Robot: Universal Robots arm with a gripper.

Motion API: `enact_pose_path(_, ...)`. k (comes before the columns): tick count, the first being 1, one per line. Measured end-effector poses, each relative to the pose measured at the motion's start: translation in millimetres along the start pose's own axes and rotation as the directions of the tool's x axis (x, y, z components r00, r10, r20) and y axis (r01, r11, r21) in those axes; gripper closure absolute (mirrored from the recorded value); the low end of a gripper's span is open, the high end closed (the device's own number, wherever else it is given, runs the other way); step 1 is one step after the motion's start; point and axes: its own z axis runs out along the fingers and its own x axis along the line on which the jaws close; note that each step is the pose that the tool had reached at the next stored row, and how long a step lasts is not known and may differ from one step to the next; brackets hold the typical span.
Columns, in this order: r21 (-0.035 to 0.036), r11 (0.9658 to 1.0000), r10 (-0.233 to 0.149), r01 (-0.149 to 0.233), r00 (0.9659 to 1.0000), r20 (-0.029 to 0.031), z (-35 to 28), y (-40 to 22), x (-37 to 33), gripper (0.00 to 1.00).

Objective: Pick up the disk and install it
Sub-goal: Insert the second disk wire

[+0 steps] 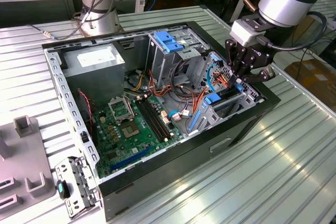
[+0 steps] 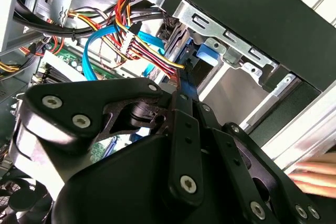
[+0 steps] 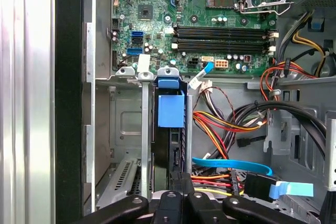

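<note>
The disk [image 3: 167,156] stands on edge in the drive bay at the exterior view's right end of the open computer case [image 1: 247,124]. It sits between two metal rails under a blue plastic tab [image 3: 170,109], and the exterior view shows it as a dark slab [image 1: 227,94]. My gripper [image 1: 242,80] hangs straight over this bay. Its black fingers [image 3: 181,203] are drawn together at the disk's upper edge. In the second wrist view the gripper's shut fingertips are at the disk's blue carrier, with a bundle of coloured wires [image 2: 142,45] just beyond it.
The green motherboard [image 1: 131,124] lies in the case floor, and a grey power supply box [image 1: 97,61] sits at the far corner. A metal cage with a light-blue latch [image 1: 169,43] rises beside loose cables [image 3: 231,124]. A grey fixture [image 1: 23,166] and a metal bracket [image 1: 76,179] lie on the exterior view's left.
</note>
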Motion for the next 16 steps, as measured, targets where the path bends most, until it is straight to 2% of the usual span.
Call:
enact_pose_path(3, 0.0000, 1.0000, 0.000, 0.000, 1.0000, 0.0004, -0.1, 6.8, 0.4, 0.89)
enact_pose_path(12, -0.0001, 1.0000, 0.000, 0.000, 1.0000, 0.0003, -0.2, 8.4, 0.5, 0.89)
enact_pose_path(14, 0.0000, 1.0000, 0.000, 0.000, 1.0000, 0.0011, -3.3, 8.4, 0.4, 0.89)
enact_pose_path(16, -0.0001, 1.0000, 0.000, 0.000, 1.0000, 0.0018, -10.7, 8.3, 0.2, 0.89)
